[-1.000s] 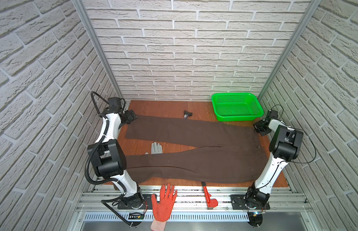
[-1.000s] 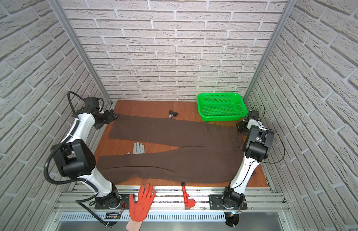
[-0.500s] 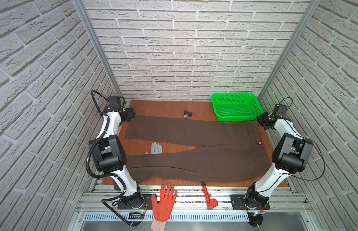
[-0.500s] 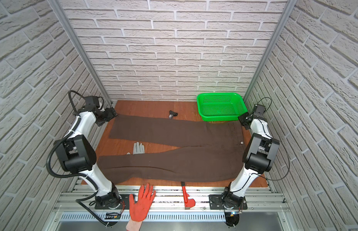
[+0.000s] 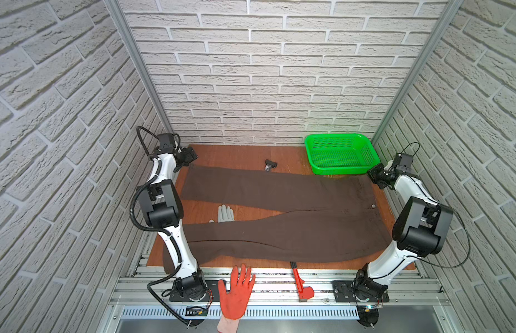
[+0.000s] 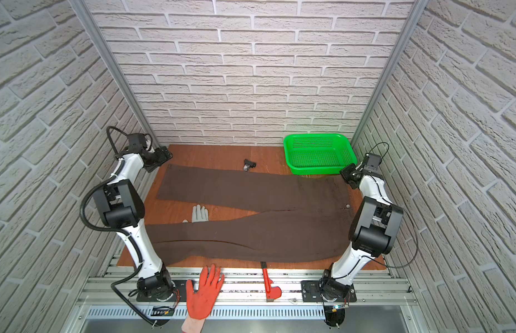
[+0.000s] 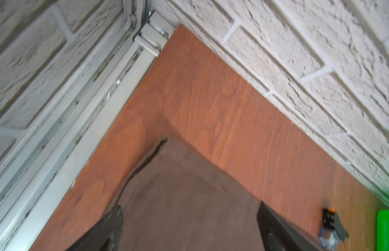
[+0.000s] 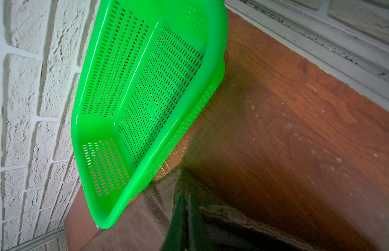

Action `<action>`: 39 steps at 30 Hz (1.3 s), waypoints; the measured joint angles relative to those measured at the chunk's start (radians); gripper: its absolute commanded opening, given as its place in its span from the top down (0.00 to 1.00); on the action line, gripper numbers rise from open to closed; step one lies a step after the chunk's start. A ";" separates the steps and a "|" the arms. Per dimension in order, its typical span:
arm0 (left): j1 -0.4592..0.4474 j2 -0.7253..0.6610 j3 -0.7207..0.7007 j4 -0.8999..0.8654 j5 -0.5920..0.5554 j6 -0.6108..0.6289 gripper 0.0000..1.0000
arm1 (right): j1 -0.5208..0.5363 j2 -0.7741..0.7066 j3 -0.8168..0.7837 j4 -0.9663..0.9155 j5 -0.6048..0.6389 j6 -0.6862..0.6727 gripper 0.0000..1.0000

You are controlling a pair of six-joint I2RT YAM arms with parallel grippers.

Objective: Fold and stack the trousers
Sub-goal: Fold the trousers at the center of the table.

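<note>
Both top views: long dark brown cloth trousers (image 5: 279, 213) lie flat across the reddish wooden table (image 5: 236, 152); white brick walls (image 5: 279, 72) all around; green plastic mesh basket (image 5: 337, 136) in the far corner | Left wrist: left gripper (image 7: 189, 208) spread wide over a trouser leg end | Right wrist: right gripper (image 8: 186, 202) pressed together by the waist, near the basket

Top views: bright, even overhead light, soft shadows, walls bowed at edges. L wrist cam smeared, my left gripper (image 7: 189, 206) out of focus. R wrist cam sharper; basket (image 8: 217, 43) glares, green cast on table (image 8: 297, 130); my right gripper (image 8: 186, 200) dark, blurry.
</note>
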 measured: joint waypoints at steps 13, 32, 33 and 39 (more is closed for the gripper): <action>0.001 0.355 0.420 -0.154 -0.042 -0.023 0.06 | 0.026 0.001 -0.005 -0.001 0.007 -0.010 0.94; 0.002 0.491 0.562 -0.175 -0.013 -0.072 0.13 | 0.081 0.057 0.004 -0.007 0.015 -0.019 0.94; 0.002 0.495 0.567 -0.174 -0.013 -0.076 0.14 | 0.084 0.057 0.007 -0.010 0.015 -0.019 0.94; 0.002 0.512 0.587 -0.164 -0.013 -0.090 0.24 | 0.085 0.057 0.024 -0.011 0.015 -0.019 0.94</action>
